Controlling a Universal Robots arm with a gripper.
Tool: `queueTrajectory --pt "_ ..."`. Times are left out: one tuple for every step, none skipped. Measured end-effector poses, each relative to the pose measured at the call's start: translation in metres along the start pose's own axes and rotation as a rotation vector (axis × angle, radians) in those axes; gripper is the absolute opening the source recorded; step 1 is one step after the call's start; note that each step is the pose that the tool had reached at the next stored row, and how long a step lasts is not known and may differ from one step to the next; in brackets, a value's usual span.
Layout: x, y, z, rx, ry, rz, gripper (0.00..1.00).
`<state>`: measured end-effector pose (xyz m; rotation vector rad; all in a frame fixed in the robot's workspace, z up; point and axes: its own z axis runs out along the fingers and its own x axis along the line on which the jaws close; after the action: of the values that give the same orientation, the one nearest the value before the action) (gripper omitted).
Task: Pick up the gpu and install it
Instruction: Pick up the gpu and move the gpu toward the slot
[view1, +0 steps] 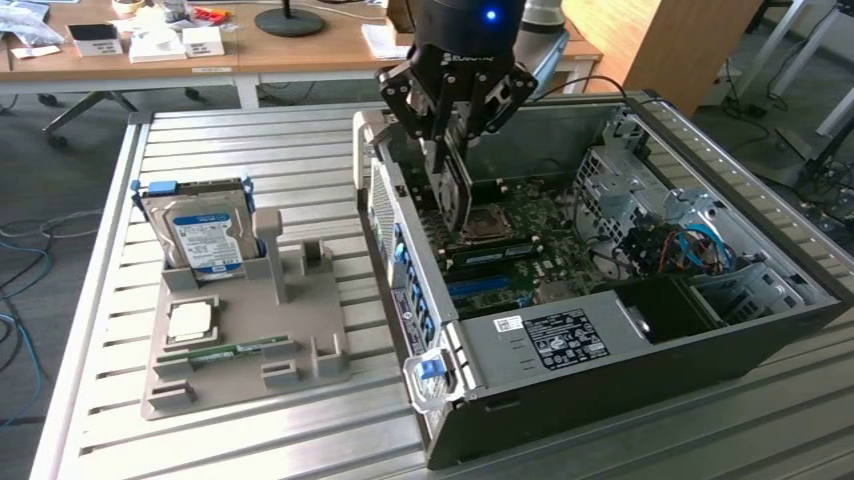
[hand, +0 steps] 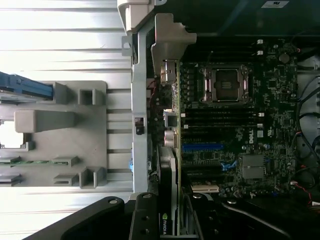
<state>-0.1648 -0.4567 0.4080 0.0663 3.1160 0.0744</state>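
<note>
Toward the tabletop (view1: 240, 150) edge on the exterior view's left: grey holder tray (view1: 247, 375), with a silver hard drive (view1: 203, 235) stood on end at its far side, a square pale chip (view1: 191, 320) lying flat nearer, and a slim green memory stick (view1: 227, 352) stood on its long edge just beside that. All well apart from the arm.

Further right, from the tabletop's middle toward its right edge: open computer case (view1: 747, 330) lying on its side, motherboard (view1: 534, 225) facing up. Over the case wall nearest the tray, arm (view1: 461, 30) coming straight down, wrist roughly vertical, black gripper body just above the opening. Jaws partly closed, clamped on the gpu (view1: 457, 205) by its upper edge. Card held upright on edge, lower edge still in the air above the motherboard just inside that wall. Not yet seated.

From the wrist: gpu (hand: 167, 200) seen edge-on between the dark fingers (hand: 145, 220), green logo on its near end, running alongside the grey case wall (hand: 140, 125), near the blue slot (hand: 202, 147). Processor socket (hand: 223, 85) further along the board, well apart from the card. Card's lower edge hidden behind its own body; end bracket hard to make out against the wall's grey metal.
</note>
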Motion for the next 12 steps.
queueTrajectory --pt "-0.002 0.0001 0.0001 0.0000 0.0000 0.000 0.27" --pt "-0.004 0.0002 0.0001 0.0000 0.0000 0.000 0.27" --pt "-0.006 0.0002 0.0002 0.0000 0.0000 0.000 0.27" --pt "-0.008 0.0003 0.0002 0.0000 0.0000 0.000 0.27" --pt "-0.011 0.0004 0.0003 0.0000 0.0000 0.000 0.27" --pt "-0.013 0.0005 0.0003 0.0000 0.0000 0.000 0.27" --pt "-0.015 0.0006 0.0004 -0.0001 0.0000 0.000 0.27" --pt "-0.017 0.0007 0.0005 -0.0001 0.0000 0.000 0.27" --pt "-0.020 0.0008 0.0005 0.0000 0.0000 0.000 0.27" --pt "-0.022 0.0009 0.0006 -0.0001 0.0000 0.000 0.27" --pt "-0.025 0.0010 0.0006 -0.0001 0.0000 0.000 0.27" --pt "-0.027 0.0011 0.0007 -0.0001 0.0000 0.000 0.27"
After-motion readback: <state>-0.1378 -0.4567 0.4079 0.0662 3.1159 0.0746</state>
